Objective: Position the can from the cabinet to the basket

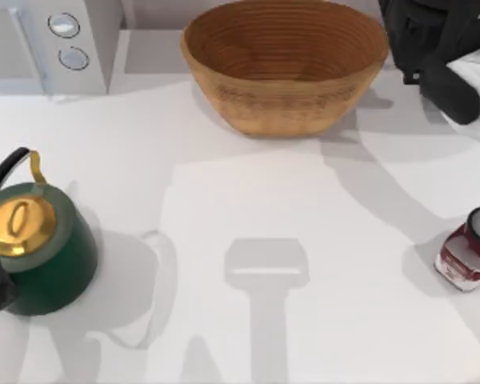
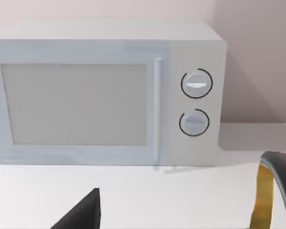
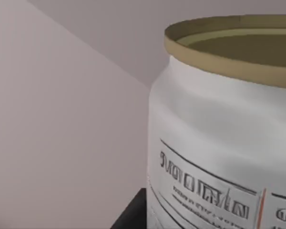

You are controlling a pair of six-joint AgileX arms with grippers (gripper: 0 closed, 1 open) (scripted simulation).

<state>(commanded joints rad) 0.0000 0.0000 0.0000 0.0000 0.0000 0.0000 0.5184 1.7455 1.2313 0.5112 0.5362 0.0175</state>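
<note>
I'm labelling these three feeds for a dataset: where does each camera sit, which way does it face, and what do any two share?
Top view: above the table, looking down on the basket, green kettle, red jar; the right arm shows at the far right corner.
Left wrist view: low over the table, facing the microwave; a dark fingertip of the left gripper shows.
Right wrist view: close against a white can with a gold rim.
Shared: microwave and kettle handle appear in top and left wrist views.

Kettle (image 1: 40, 248), red jar (image 1: 468, 256) cut by frame edges.
</note>
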